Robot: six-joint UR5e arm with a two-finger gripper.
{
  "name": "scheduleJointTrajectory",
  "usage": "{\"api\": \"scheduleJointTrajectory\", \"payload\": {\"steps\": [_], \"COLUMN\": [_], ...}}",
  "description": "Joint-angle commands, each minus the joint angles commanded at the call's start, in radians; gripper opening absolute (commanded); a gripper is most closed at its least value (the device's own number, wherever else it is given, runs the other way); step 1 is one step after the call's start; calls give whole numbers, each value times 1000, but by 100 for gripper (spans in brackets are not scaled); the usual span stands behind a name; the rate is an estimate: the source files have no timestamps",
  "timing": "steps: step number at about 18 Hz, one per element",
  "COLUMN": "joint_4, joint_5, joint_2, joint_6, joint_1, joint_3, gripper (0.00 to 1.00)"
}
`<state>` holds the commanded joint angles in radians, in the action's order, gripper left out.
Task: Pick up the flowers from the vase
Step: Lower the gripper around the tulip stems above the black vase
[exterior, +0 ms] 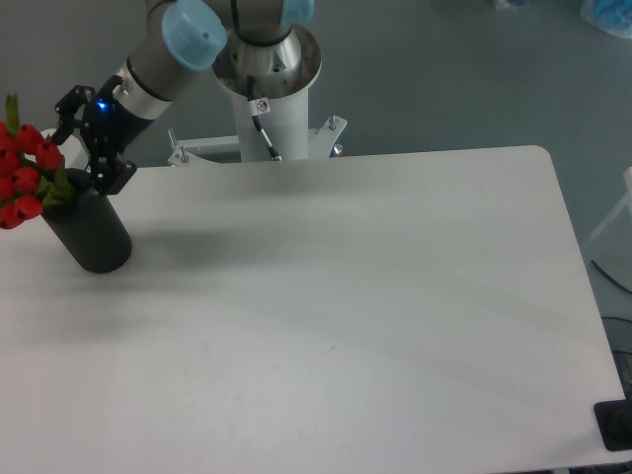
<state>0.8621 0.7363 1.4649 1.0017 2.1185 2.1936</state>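
The flowers (24, 174), red buds with green leaves, stand in the black cylindrical vase (91, 235) at the table's far left and are partly cut off by the frame's left edge. The vase leans slightly to the left. My black gripper (79, 148) reaches in from the upper right, level with the bunch just above the vase mouth. Its jaws stand apart, one finger (67, 105) above the right-hand buds and the other (111, 174) by the vase rim. I cannot tell whether a finger touches the buds. The stems are hidden inside the vase.
The white table (355, 296) fills most of the view, with its right edge near the frame's right side. The arm's white base column (267, 99) stands behind the table's back edge. A small dark object (614, 425) sits at the lower right corner.
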Motion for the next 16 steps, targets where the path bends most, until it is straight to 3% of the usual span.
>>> {"api": "scheduleJointTrajectory", "payload": {"steps": [12, 16], "joint_4": [-29, -29], "joint_5": [0, 0], "joint_2": [34, 35], "joint_6": [-52, -75], "joint_1": [-46, -58], "joint_3": [-17, -23], "gripper": [99, 81]}}
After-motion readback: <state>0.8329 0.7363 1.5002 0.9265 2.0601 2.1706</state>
